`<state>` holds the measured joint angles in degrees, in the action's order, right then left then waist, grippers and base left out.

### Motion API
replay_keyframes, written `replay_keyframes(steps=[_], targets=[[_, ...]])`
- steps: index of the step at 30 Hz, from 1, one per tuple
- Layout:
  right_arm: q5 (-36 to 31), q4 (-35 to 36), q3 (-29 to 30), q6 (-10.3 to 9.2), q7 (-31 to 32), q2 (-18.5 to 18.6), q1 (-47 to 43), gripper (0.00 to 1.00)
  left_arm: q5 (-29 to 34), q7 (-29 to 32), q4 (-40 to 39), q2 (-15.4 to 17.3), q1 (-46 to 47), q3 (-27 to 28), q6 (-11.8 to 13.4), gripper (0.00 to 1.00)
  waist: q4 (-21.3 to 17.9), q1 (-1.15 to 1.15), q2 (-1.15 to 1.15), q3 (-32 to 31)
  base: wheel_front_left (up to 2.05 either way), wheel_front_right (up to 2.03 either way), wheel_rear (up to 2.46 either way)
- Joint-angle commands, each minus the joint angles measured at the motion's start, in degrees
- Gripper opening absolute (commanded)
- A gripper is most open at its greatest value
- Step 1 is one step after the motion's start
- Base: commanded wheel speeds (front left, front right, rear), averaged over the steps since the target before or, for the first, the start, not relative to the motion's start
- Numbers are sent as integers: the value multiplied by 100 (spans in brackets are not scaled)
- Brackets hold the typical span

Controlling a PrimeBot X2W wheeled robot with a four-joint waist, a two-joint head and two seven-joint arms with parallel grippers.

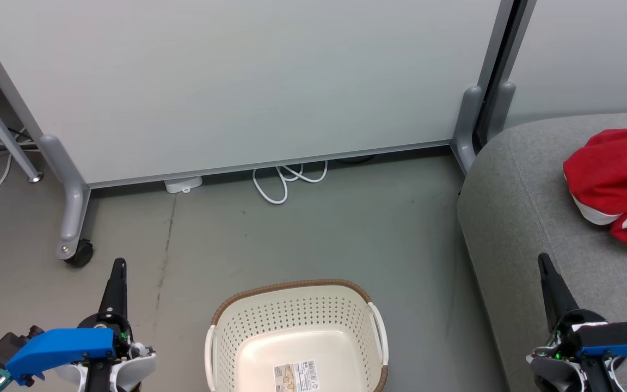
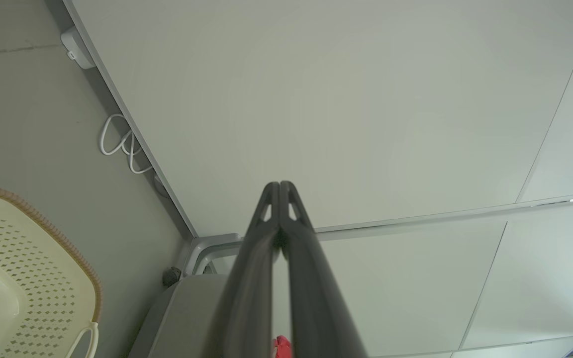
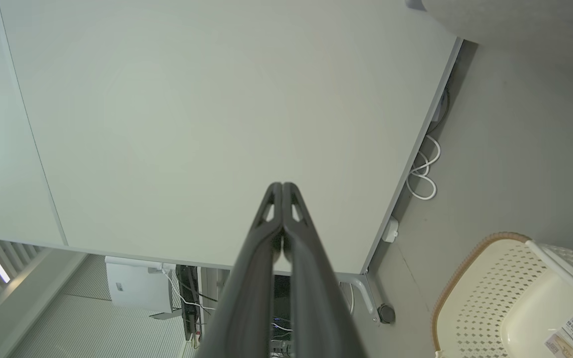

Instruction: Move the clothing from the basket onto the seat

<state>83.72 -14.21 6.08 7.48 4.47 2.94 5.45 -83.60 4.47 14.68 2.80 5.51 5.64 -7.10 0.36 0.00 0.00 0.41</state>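
1. Clothing (image 1: 615, 182), red with white stripes, is seen heaped on the grey seat (image 1: 515, 218) at three o'clock in the head view.
2. The cream basket (image 1: 292, 313) is set on the floor (image 1: 346, 234) at six o'clock, a label (image 1: 295, 377) shown inside.
3. The left gripper (image 1: 119, 267), at eight o'clock, is clenched, fingers pressed together.
4. The right gripper (image 1: 543, 262), at four o'clock, is likewise clenched.

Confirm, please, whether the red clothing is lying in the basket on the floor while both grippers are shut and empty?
Not quite. The head view shows the red clothing on the grey seat, not in the basket. The basket does stand on the floor, and the left gripper and right gripper are shut and empty.
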Motion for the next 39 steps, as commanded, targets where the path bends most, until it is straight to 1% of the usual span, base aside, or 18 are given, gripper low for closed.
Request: replay_keyframes(steps=[1,21,39], targets=[[124,29,22,2,32,-7,82,0,-122,36,-46,14,88,43,-38,0,-3,0,0,-2,0,0,0],[890,26,57,2,227,-11,114,0,-901,229,-76,14,105,104,-63,0,-35,0,0,-23,0,0,0],[875,25,54,2,226,-11,113,0,-886,229,-73,14,98,102,-50,0,-36,0,0,-23,0,0,0]])
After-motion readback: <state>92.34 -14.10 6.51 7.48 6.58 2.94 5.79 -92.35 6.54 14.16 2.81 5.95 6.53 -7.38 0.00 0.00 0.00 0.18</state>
